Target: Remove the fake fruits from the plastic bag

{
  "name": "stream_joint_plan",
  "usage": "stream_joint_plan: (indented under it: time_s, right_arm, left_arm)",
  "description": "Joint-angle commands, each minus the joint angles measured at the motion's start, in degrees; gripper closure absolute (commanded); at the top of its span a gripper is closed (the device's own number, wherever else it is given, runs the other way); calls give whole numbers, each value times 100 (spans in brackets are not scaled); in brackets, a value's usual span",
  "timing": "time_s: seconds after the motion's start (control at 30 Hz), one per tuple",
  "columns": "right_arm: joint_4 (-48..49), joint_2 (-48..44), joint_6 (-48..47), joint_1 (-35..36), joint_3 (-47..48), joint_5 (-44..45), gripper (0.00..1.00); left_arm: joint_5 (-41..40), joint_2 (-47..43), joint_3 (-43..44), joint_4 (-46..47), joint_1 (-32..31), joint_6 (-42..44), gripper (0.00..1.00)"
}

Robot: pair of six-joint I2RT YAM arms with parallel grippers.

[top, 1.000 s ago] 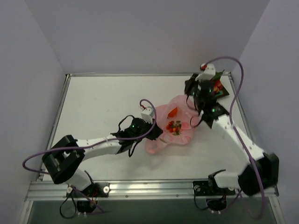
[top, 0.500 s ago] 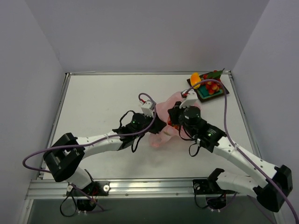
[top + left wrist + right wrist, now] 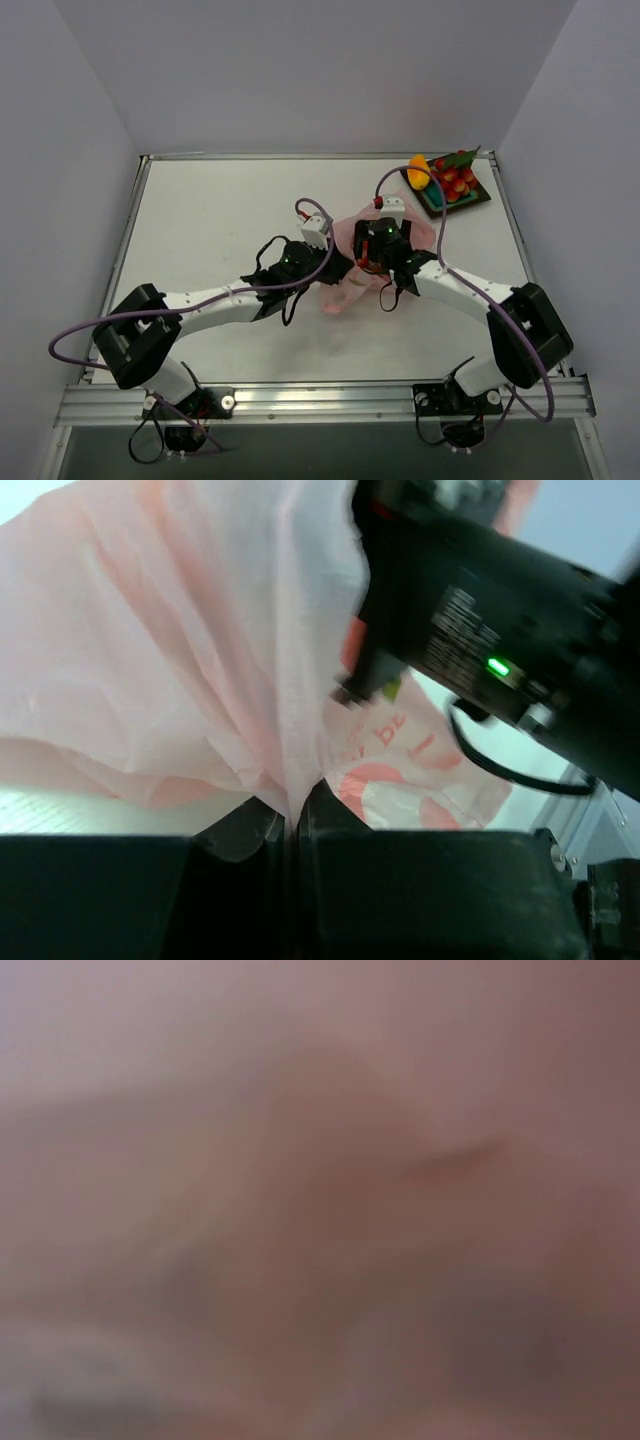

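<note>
Pinching a fold of the plastic bag (image 3: 180, 660), the left gripper (image 3: 292, 815) has its jaws closed tight on the pink film, which fans up and away from them; the right gripper (image 3: 374, 258) is sunk into the bag just beside it, its wrist view nothing but blurred pink, so whether its jaws are parted cannot be told; the bag lies crumpled in the middle of the table (image 3: 220, 220), its long axis slanting from near-left toward far-right; fake fruits (image 3: 452, 182) sit on the dark tray (image 3: 478, 198) at the far right corner, apart from the bag.
</note>
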Motion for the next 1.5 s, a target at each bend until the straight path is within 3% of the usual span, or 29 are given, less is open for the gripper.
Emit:
stream_joint_plan:
  time_s: [0.0, 0.17, 0.37, 0.47, 0.63, 0.8, 0.87, 0.9, 1.1, 1.2, 1.3, 1.47]
  right_arm:
    - [707, 480, -217, -132, 448, 8, 19]
    - [945, 1351, -349, -229, 965, 9, 3]
    - [1296, 2370, -516, -343, 1406, -149, 1]
    - [1673, 2529, -481, -370, 1407, -159, 11]
    - [2192, 2670, -586, -413, 1354, -131, 16]
    - [2395, 2662, -604, -440, 1275, -167, 56]
    - [2361, 2303, -543, -414, 1013, -193, 72]
    - [2308, 2136, -403, -405, 906, -246, 75]
    - [1184, 310, 63, -19, 98, -782, 75]
    - [411, -525, 196, 298, -227, -634, 75]
    - [58, -1325, 372, 395, -622, -1036, 80]
    - [-697, -2329, 460, 474, -616, -1231, 80]
  left_arm:
    - [301, 39, 19, 289, -100, 9, 98]
    - [425, 286, -103, 508, -109, -158, 98]
    - [443, 445, -182, 491, -101, -167, 98]
    - [434, 497, -226, 491, -83, -202, 98]
    - [442, 576, -279, 579, -74, -272, 98]
    - [381, 480, -367, 509, -74, -273, 98]
    - [337, 445, -324, 377, -74, -211, 98]
    - [302, 436, -288, 342, -65, -159, 98]
    - [267, 357, -60, 201, 13, -9, 98]
    - [249, 304, 2, 227, 49, 0, 98]
    - [266, 278, 116, 245, 49, 0, 98]
    - [276, 164, 187, 315, 58, -9, 98]
